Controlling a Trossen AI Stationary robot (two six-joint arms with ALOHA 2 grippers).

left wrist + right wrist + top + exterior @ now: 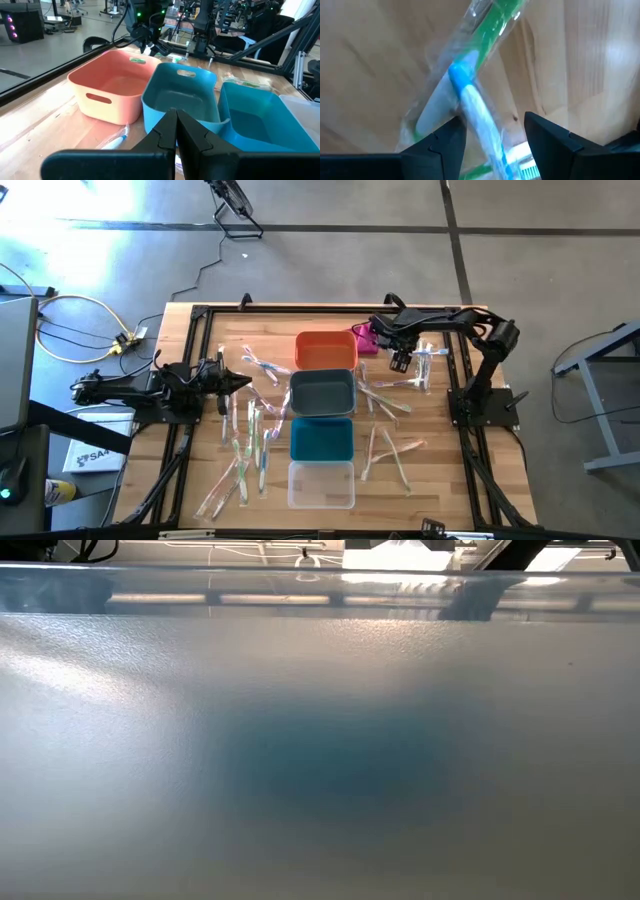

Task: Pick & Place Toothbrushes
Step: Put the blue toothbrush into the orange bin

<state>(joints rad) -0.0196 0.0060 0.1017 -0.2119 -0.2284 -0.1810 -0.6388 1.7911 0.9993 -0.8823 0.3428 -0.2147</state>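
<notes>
Wrapped toothbrushes lie scattered flat on the table on both sides of a row of bins: a left group (pixel 250 435) and a right group (pixel 390 395). My right gripper (pixel 402 363) points down over the far right group. In the right wrist view it (pixel 495 137) is open, one finger on each side of a blue-and-white toothbrush (pixel 475 112) that lies across a green one (pixel 495 22). My left gripper (pixel 240 383) is shut and holds nothing; it hovers left of the bins, facing them (pixel 175 125). My right gripper comes from above with its open fingers (pixel 445 142) astride the blue-and-white toothbrush's wrapper (pixel 485 135), which lies on the table. Whether a finger touches the wrapper I cannot tell.
Down the table's middle runs a row of bins: orange (pixel 325 350), grey (pixel 322 392), teal (pixel 322 438), clear (pixel 322 483). A magenta cloth lump (pixel 365 340) sits by the orange bin's right side. A pale blurred surface (pixel 320 740) fills the low view.
</notes>
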